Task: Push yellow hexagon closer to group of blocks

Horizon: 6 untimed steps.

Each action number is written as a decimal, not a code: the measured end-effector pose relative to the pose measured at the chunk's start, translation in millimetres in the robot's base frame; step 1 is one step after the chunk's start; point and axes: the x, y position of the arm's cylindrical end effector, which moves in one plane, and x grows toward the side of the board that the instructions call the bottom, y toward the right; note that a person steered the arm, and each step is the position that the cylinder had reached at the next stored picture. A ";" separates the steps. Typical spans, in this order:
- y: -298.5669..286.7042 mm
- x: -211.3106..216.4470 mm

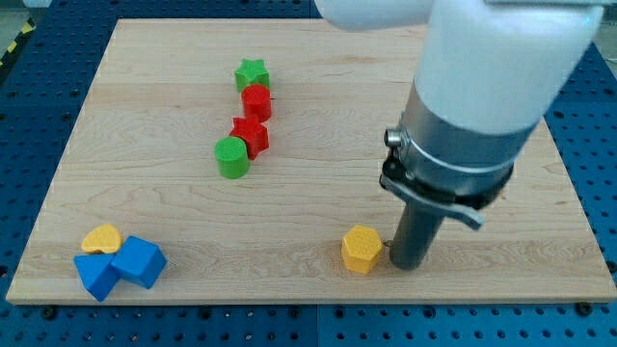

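Observation:
The yellow hexagon (361,250) lies near the board's bottom edge, right of centre. My tip (409,265) stands just to its right, touching it or nearly so. The group of blocks sits at the upper middle: a green star (252,72), a red block (256,100) below it, a red star-like block (251,134), and a green cylinder (231,157) at the group's lower left. The yellow hexagon is far from this group, down and to the right of it.
At the bottom left corner lie a yellow heart-like block (101,239) and two blue blocks (139,261) (96,276), touching one another. The wooden board (145,193) rests on a blue perforated table. The arm's white body covers the upper right.

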 end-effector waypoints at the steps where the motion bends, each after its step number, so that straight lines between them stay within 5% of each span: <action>1: -29.2 -12.2; 4: -19.5 15.5; 6: -92.7 6.5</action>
